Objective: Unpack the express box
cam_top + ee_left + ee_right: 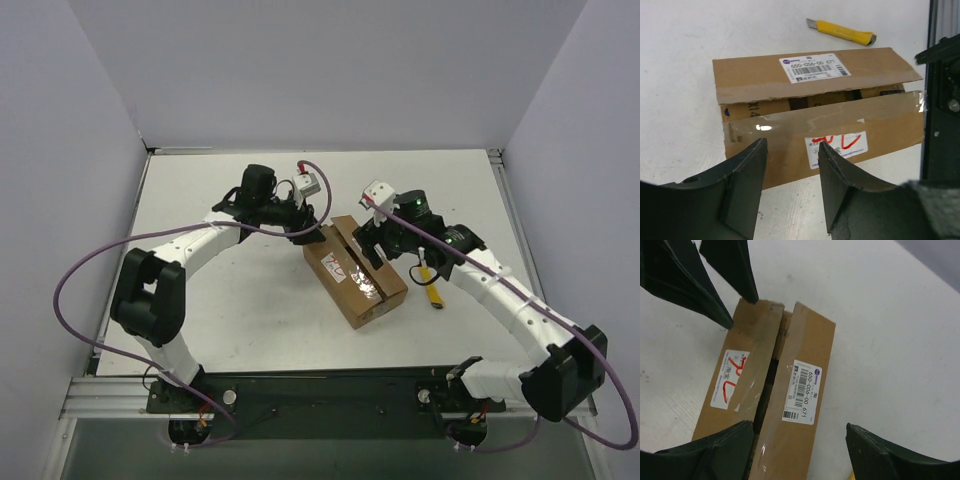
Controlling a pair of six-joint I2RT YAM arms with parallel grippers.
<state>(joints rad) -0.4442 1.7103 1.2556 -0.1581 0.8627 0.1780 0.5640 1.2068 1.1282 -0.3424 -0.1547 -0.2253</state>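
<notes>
The express box [362, 288] is a brown carton lying at the table's middle. Its top seam is slit, with a dark gap between the two flaps. One flap carries a barcode label [802, 392], the other a white label with red marks [729, 380] and clear tape. My left gripper [312, 235] is open and empty at the box's far end; its fingers [752, 165] frame the box's near edge [790, 165]. My right gripper [373, 254] is open above the box. It [797, 425] straddles the barcode flap, one finger [730, 445] at the seam.
A yellow utility knife [432, 286] lies on the white table to the right of the box, also in the left wrist view [842, 31]. The left gripper's fingers [715, 300] show at the top left of the right wrist view. Grey walls enclose the table.
</notes>
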